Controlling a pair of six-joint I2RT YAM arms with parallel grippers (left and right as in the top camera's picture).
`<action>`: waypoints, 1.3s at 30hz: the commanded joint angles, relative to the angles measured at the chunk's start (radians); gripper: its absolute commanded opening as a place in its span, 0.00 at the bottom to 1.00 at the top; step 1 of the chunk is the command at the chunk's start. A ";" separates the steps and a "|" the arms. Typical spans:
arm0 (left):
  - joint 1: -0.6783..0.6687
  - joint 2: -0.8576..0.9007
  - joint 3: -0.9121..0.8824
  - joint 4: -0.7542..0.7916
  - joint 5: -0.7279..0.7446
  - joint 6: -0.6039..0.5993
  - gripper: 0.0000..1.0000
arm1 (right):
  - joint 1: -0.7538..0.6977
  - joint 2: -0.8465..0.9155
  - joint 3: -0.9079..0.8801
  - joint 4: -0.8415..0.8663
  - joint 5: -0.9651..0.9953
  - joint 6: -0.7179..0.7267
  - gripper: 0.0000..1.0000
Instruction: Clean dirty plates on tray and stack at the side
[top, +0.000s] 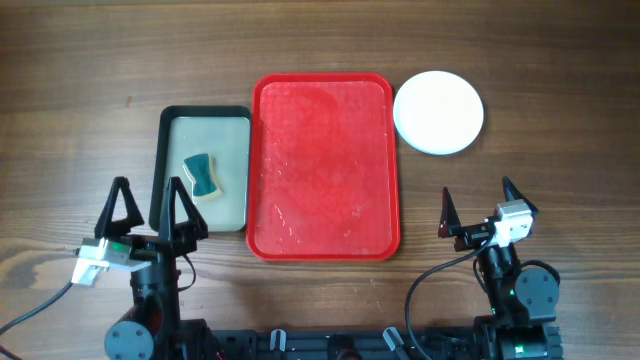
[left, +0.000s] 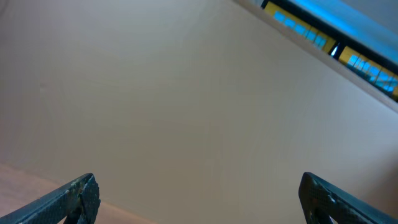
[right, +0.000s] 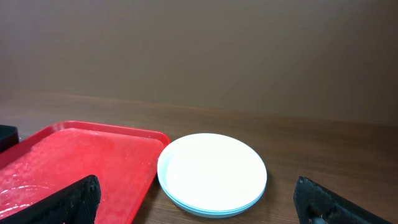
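Both hands are spread wide and hold nothing: the left hand (top: 147, 205) near the smaller tray (top: 165, 160) with its sponge (top: 202, 175), the right hand (top: 477, 205) below the plates (right: 212, 174). The plates, white atop pale turquoise rims, are stacked on the desk (top: 80, 90) just beside the glossy red tray (top: 322, 170). No writing shows.

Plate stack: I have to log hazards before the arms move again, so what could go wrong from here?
The plate stack sits close beside the red tray, so nudging the tray might shove it. The left pincer is open near the sponge tray and might clip its rim.
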 joint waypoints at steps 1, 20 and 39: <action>-0.026 -0.006 -0.055 0.003 -0.008 0.003 1.00 | 0.004 -0.007 -0.002 0.005 0.014 0.018 1.00; -0.037 -0.006 -0.127 -0.374 -0.041 0.195 1.00 | 0.004 -0.007 -0.002 0.005 0.014 0.018 1.00; -0.037 -0.006 -0.127 -0.373 -0.041 0.261 1.00 | 0.004 -0.007 -0.002 0.005 0.014 0.018 1.00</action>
